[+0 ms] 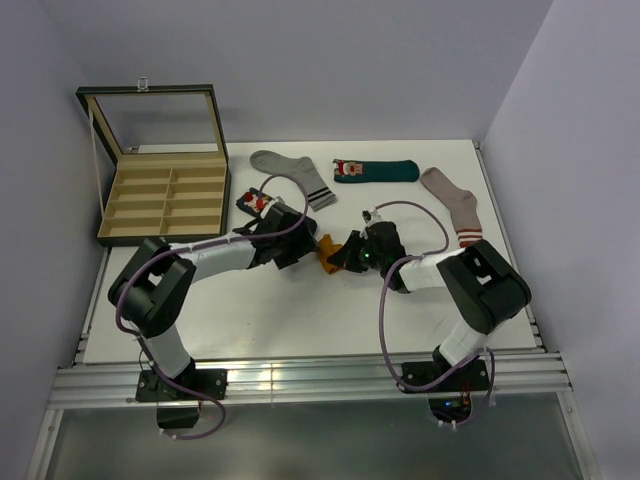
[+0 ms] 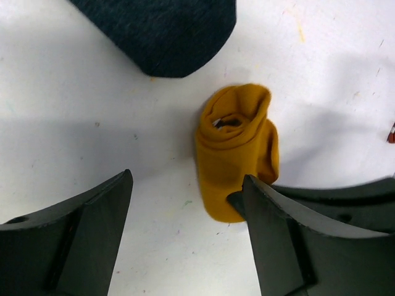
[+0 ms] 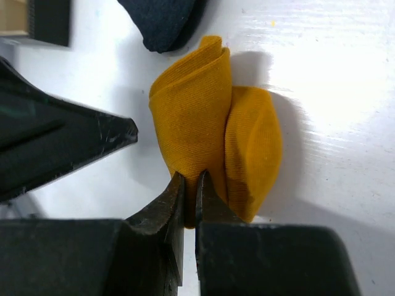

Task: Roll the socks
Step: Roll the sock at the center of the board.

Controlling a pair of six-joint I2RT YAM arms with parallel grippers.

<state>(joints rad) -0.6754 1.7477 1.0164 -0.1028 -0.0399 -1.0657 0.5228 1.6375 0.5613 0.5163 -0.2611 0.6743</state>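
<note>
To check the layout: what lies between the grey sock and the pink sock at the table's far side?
The teal sock lies there, between the grey sock and the pink sock; the top view shows it.

Sock (image 2: 237, 154) lies right of left gripper (image 2: 186, 180), perhaps touching.

Wooden box (image 1: 160, 238) is sitting at the far left corner of the white surface (image 1: 300, 310), its glass lid (image 1: 155, 120) standing open and its divided compartments showing. Grey sock (image 1: 285, 168) with dark stripes at the cuff is lying flat just right of the box. Pinkish-beige sock (image 1: 452, 200) with a red-striped cuff is lying toward the far right, cuff pointing nearward.
</note>
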